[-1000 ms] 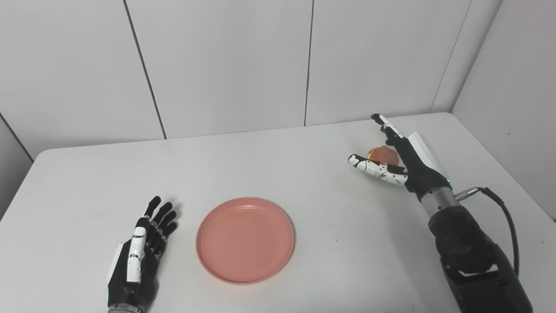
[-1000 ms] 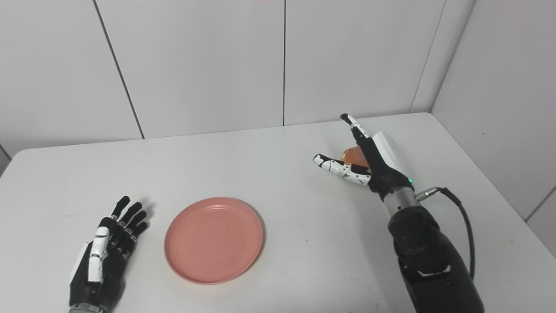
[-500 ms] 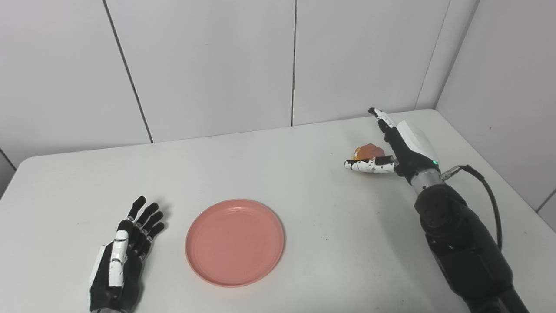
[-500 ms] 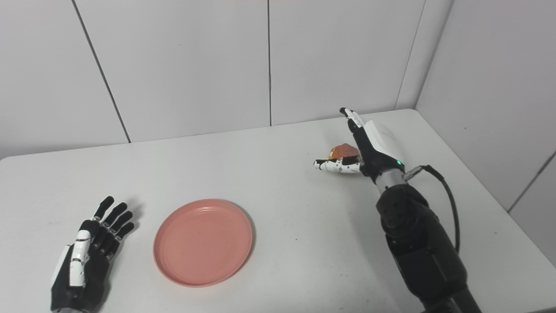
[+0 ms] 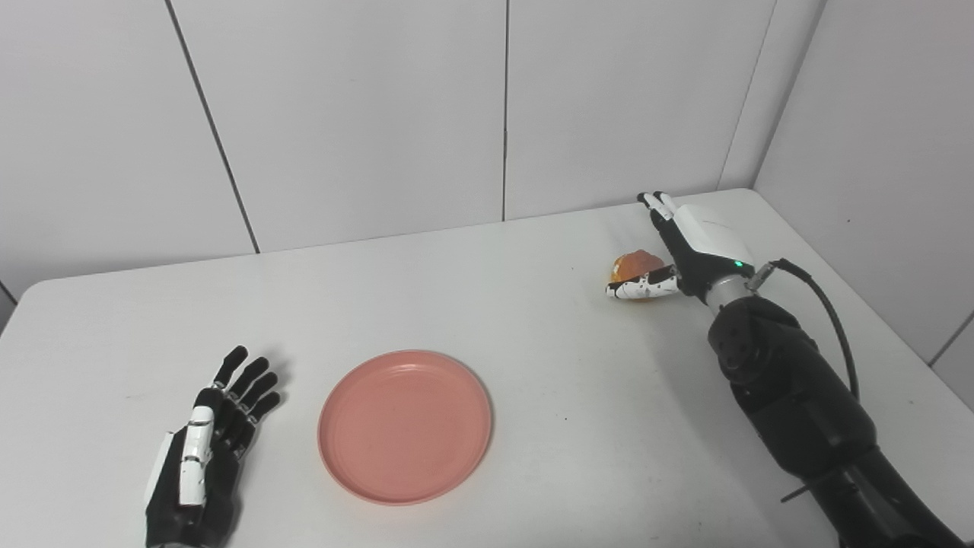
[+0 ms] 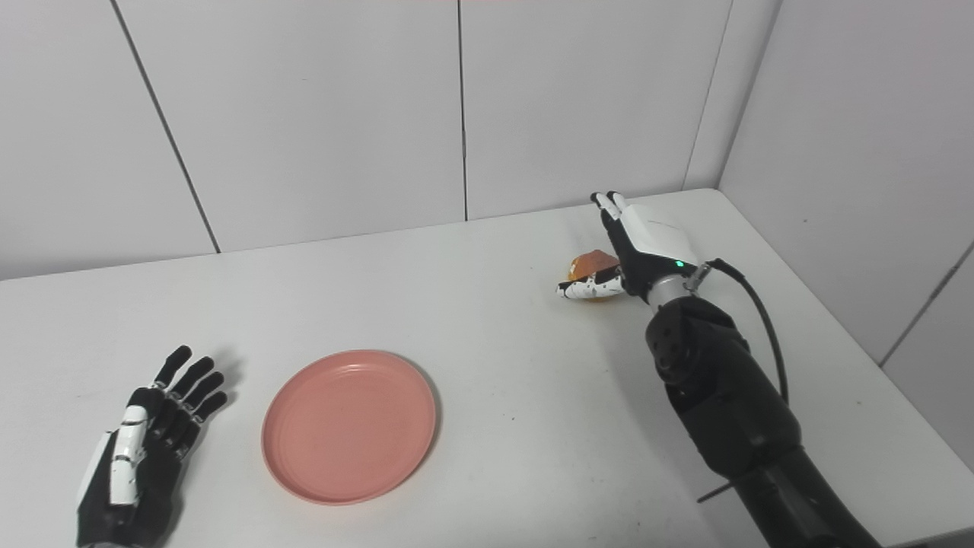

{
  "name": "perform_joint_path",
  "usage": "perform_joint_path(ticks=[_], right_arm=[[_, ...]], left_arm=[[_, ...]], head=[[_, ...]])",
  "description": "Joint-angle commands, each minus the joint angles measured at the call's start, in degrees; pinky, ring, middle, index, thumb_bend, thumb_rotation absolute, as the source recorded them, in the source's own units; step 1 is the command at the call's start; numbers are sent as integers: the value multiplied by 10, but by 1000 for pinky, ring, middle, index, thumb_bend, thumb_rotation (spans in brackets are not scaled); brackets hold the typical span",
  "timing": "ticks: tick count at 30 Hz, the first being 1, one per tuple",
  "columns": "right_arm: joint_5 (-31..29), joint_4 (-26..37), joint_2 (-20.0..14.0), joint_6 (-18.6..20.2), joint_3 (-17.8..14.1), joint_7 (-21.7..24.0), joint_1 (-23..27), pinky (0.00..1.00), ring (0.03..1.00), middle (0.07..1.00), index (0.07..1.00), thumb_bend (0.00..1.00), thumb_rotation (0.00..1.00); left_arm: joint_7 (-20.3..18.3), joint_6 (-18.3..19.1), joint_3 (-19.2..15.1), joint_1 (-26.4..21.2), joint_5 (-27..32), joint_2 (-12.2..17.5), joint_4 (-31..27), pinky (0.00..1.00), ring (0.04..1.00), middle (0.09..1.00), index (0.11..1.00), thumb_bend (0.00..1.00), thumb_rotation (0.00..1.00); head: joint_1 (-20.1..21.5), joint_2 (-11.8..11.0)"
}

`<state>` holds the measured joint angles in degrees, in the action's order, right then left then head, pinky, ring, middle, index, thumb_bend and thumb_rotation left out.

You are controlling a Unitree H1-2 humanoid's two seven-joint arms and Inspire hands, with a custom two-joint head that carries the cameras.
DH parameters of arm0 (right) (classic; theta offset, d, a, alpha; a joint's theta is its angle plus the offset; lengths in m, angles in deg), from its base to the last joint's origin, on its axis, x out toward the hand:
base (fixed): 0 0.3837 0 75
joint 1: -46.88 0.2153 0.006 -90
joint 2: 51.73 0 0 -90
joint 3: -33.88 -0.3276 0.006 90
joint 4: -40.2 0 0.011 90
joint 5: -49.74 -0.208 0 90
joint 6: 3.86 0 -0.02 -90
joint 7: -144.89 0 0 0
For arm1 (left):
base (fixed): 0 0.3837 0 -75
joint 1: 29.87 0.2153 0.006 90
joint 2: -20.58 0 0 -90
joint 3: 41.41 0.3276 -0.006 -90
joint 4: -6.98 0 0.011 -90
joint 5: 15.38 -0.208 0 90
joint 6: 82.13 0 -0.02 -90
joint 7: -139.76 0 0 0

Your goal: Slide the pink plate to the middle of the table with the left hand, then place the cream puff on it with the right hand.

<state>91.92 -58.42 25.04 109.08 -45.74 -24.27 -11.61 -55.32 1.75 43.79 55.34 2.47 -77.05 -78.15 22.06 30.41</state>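
One pink plate (image 5: 405, 426) is shown mid-table beside the spread, empty left hand (image 5: 199, 464), and one cream puff (image 5: 636, 266) near the far right edge is cupped loosely by the right hand (image 5: 685, 247).

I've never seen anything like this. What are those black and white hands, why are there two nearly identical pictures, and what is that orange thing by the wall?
These are the two arms of a humanoid robot, each ending in a mechanical hand. Both pictures come from two cameras side by side on its head, so they show one scene from slightly different spots. On the white table lies a pink plate, with nothing on it. The left hand rests open and flat beside the plate, holding nothing. The right hand reaches to the far right, its fingers and thumb open around the cream puff, the orange lump. The cream puff seems to sit on the table, not yet gripped.
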Motion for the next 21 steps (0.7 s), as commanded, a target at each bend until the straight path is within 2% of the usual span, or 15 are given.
perform_joint_path(ticks=[1,6,21], right_arm=[[9,-2,-16,6,-1,0,34,894,957,999,948,936,399],[7,-37,-15,10,8,10,55,902,957,1000,954,937,407],[5,-182,-10,9,34,-6,131,817,917,979,941,957,442]], left_arm=[[-10,-10,-2,41,3,2,48,872,883,891,893,478,1000],[-8,-4,-5,42,6,4,43,870,881,889,894,482,1000],[-6,4,-7,47,11,9,33,867,878,888,898,478,1000]], head=[[0,3],[-1,7],[-2,14]])
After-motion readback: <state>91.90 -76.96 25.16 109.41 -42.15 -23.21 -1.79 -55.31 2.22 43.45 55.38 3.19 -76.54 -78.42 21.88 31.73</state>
